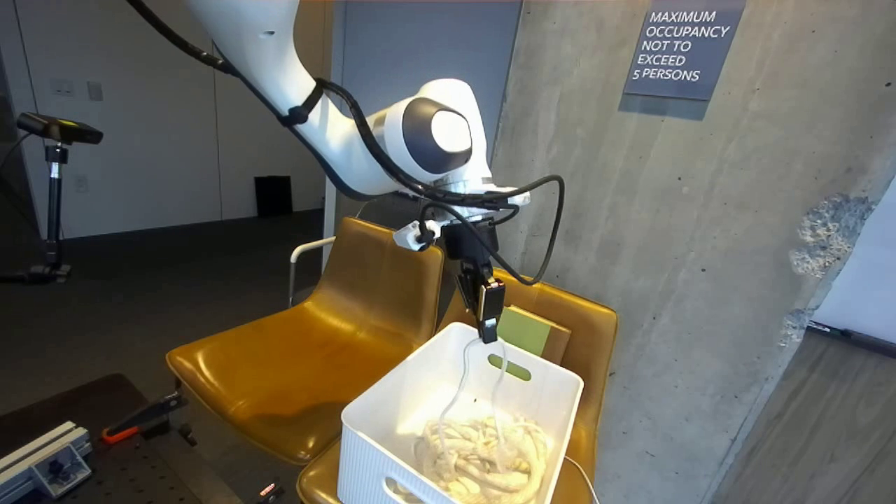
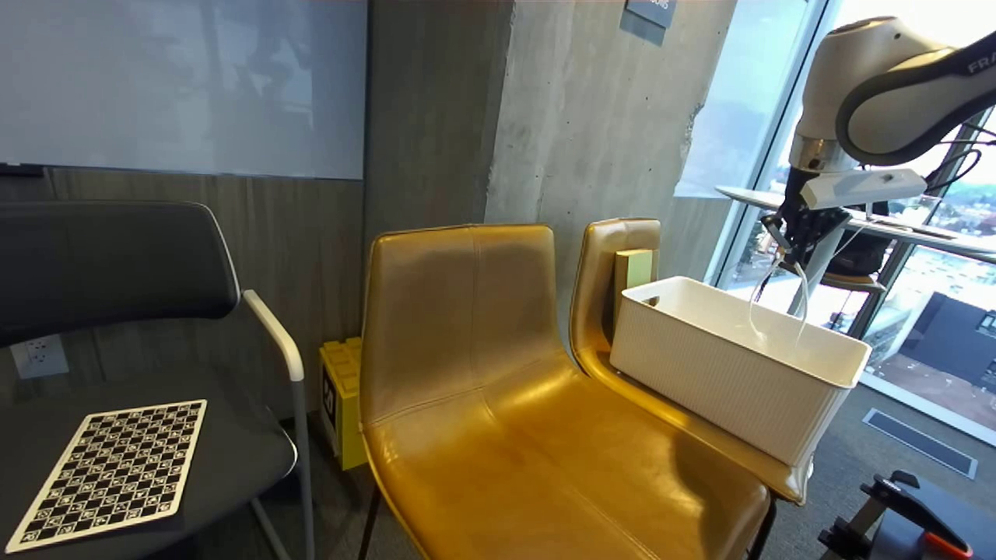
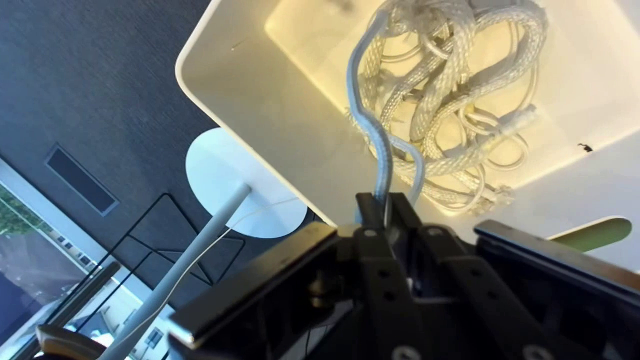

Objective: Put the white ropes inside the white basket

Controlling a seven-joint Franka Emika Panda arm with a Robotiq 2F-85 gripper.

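White rope (image 3: 384,155) dangles into the basket (image 2: 716,381), a tan chair (image 2: 545,459) alongside.

The basket (image 2: 720,381) and ropes (image 1: 490,451) are white, the gripper (image 3: 386,204) black, the board (image 2: 117,470) checkered.

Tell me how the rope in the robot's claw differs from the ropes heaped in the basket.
The held rope hangs from the gripper, while the heaped ropes lie on the bottom of the white basket. The held rope drops in two strands; the heaped ropes curl and tangle. In the wrist view, the held rope looks bluish, the heaped ropes creamier. Both are pale.
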